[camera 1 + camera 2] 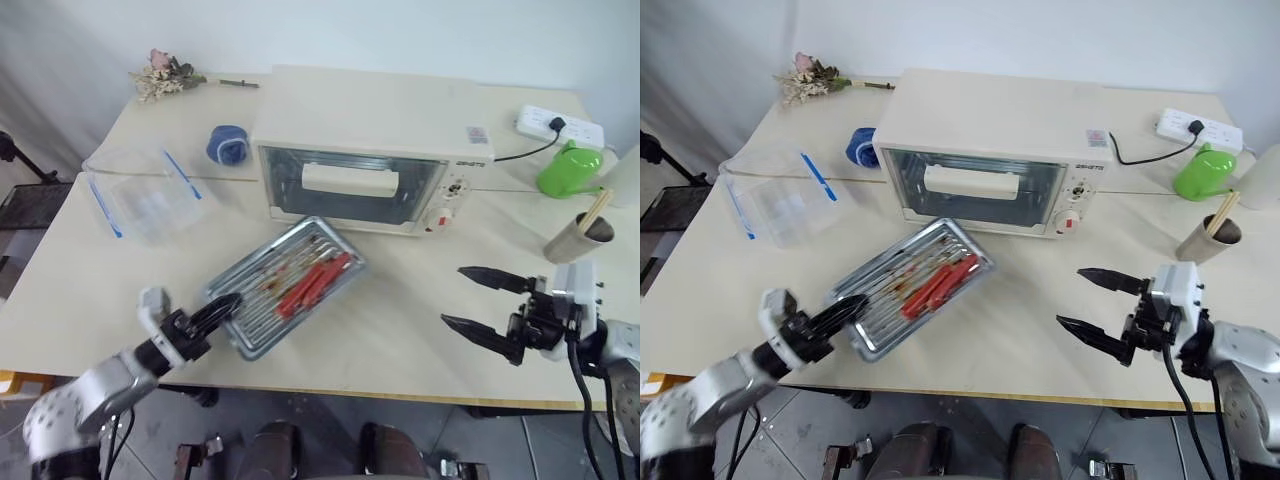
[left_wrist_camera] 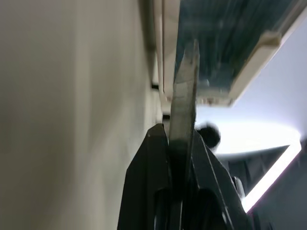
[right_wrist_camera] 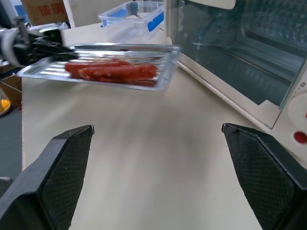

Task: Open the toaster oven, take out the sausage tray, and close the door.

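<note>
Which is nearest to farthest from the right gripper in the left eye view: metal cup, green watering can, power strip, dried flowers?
From the right gripper:
1. Metal cup, just beyond it, right edge.
2. Green watering can, farther back.
3. Power strip, back right corner.
4. Dried flowers, far back-left corner.

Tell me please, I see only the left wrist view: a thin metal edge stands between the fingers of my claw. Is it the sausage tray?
Observer: Yes. The left claw grips the sausage tray at its left short edge.
Operator: Does the tray lie on the table?
Observer: In the right wrist view it seems raised a little off the table, in front of the toaster oven.
Operator: And the door, open or shut?
Observer: The door is shut, with its white handle at the top.
</note>
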`<state>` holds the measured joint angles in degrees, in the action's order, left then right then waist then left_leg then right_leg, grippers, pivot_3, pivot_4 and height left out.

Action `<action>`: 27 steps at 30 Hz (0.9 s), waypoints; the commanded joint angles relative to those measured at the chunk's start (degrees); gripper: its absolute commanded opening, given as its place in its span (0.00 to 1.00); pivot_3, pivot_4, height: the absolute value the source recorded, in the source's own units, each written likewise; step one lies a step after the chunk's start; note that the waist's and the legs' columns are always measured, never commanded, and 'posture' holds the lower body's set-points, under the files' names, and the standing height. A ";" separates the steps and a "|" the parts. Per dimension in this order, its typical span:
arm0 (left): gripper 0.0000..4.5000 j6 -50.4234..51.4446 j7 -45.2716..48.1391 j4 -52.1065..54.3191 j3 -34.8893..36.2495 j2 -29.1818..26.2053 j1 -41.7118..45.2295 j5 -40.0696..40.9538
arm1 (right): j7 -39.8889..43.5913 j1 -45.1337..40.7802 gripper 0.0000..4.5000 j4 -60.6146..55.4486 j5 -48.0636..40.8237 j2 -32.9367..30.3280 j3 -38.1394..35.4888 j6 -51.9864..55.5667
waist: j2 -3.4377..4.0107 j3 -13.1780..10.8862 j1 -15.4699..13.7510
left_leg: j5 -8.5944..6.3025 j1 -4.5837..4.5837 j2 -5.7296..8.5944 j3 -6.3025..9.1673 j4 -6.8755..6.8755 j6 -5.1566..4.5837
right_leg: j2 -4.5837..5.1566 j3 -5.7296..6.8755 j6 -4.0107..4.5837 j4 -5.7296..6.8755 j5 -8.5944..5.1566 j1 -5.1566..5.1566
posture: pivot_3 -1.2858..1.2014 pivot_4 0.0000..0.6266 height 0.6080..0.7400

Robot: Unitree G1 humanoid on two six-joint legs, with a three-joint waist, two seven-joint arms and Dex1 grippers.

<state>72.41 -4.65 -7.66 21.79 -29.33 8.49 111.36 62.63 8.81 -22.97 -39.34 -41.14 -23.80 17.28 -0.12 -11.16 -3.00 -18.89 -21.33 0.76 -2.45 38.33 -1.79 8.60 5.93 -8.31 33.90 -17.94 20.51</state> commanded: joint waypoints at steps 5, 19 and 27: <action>0.00 9.01 1.38 -12.48 -12.91 -4.31 15.30 1.13 | -3.55 12.43 0.99 -10.33 -2.72 2.05 -9.04 0.18 | -0.03 0.02 1.35 | -0.01 0.04 0.02 -0.13 -0.07 0.01 | -0.01 -0.02 -0.02 0.04 0.01 0.08 | 0.52 0.24 1.00; 0.00 10.54 17.83 -27.07 -20.85 2.66 34.43 -33.93 | -8.01 22.96 0.99 -17.98 -5.88 3.41 -14.38 0.58 | 0.34 0.26 -1.83 | 0.22 0.10 0.21 -0.27 -0.07 0.01 | 0.12 -0.18 -0.19 -0.01 0.10 -0.03 | 0.52 0.24 1.00; 0.49 9.15 30.52 -26.13 -22.30 3.17 36.37 -48.56 | -9.62 22.03 1.00 -18.31 -6.05 2.74 -13.30 0.88 | 0.39 0.29 -1.58 | 0.25 0.08 0.22 -0.28 -0.12 -0.03 | 0.11 -0.18 -0.22 -0.02 0.12 0.03 | 0.52 0.24 1.00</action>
<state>82.61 23.62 -34.01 0.11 -26.90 44.73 65.69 53.34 30.79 -39.33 -44.16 -38.06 -36.54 18.07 0.27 -10.88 -4.59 -18.64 -21.25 0.96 -2.72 38.20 -1.82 8.71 5.75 -8.53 33.89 -17.82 20.54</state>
